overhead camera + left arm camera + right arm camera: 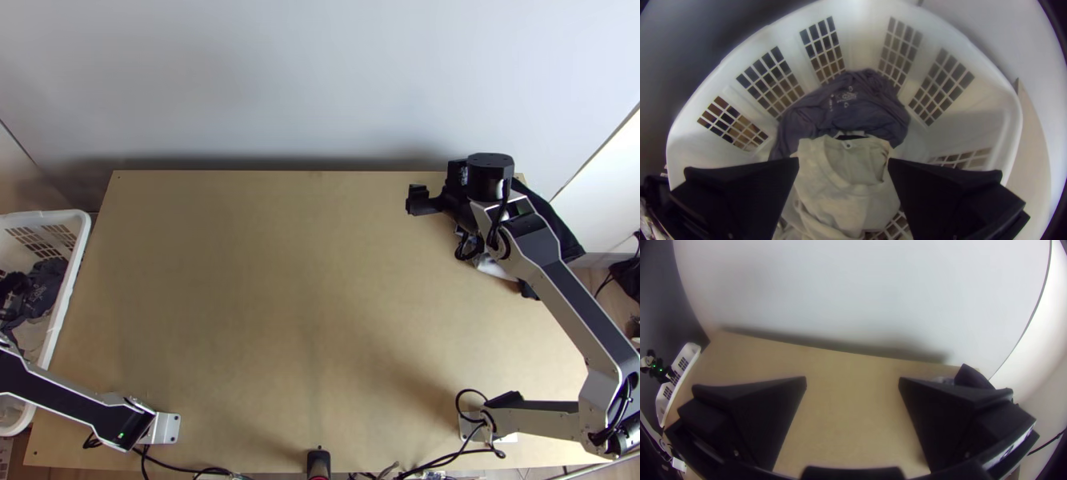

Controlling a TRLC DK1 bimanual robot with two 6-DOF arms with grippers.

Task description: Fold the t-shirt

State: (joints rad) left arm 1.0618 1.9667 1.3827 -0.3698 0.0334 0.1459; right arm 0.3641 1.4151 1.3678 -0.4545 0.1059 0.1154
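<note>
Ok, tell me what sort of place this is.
Probably a robotics lab or workshop set up for handling laundry: a left arm and a right arm are based at a wooden table, with a basket of clothes beside it.

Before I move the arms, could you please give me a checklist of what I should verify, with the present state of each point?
1. Left pincer open: ok, its fingers stand wide apart.
2. Right pincer open and holding nothing: ok.
3. Pale shirt in view between the left fingers: ok, its neck opening shows.
4. Pale shirt free of the purple cloth behind it: cannot tell, they meet near the neck.
5. Pale shirt on the table for folding: not ok, it is in the basket.
6. Far right corner free: not ok, a dark cloth lies there.
</note>
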